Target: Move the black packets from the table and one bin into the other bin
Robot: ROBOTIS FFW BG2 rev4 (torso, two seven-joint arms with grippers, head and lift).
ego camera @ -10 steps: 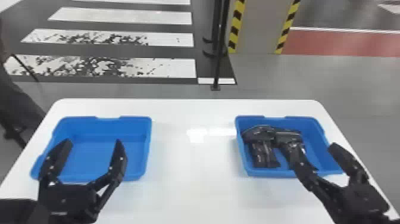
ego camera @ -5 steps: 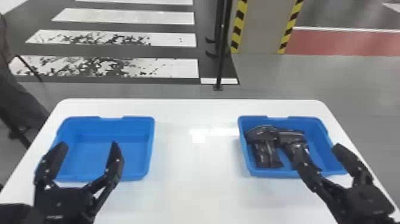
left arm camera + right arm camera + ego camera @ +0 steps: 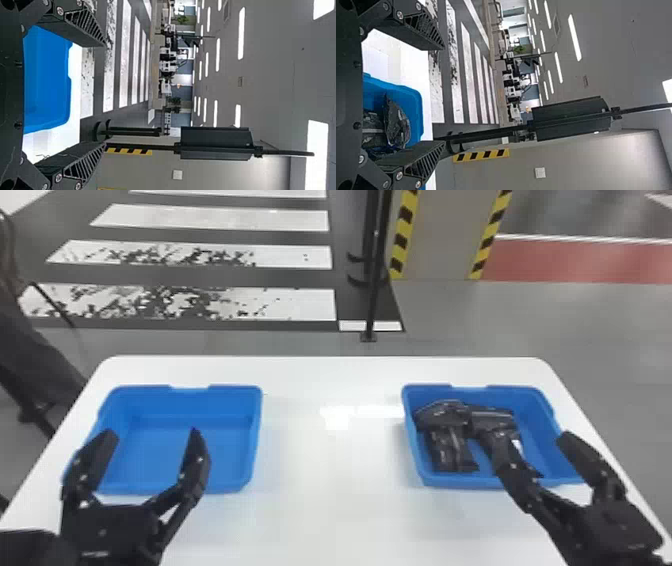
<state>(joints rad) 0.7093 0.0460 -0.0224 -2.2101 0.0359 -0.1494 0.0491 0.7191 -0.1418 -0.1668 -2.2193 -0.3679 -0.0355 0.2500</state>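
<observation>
Several black packets (image 3: 450, 415) lie in the bin (image 3: 450, 480) near the right edge of the bench (image 3: 330, 500). Left hand (image 3: 153, 433) and right hand (image 3: 531, 435) are wide; the right should reach forward and tip its fingers down, then pinch one packet's middle.

In the head view, the black two-fingered right gripper (image 3: 531, 435) hides part of the glossy black packets (image 3: 452, 447), whose number cannot be told. The black left gripper (image 3: 152, 431) covers part of one blue plastic bin (image 3: 255, 430); the bottom edge cuts off the white desk (image 3: 330, 515).

Large indoor hall: painted crosswalk (image 3: 280, 304), hazard-striped pillar (image 3: 445, 235), ceiling light strips (image 3: 241, 33).
</observation>
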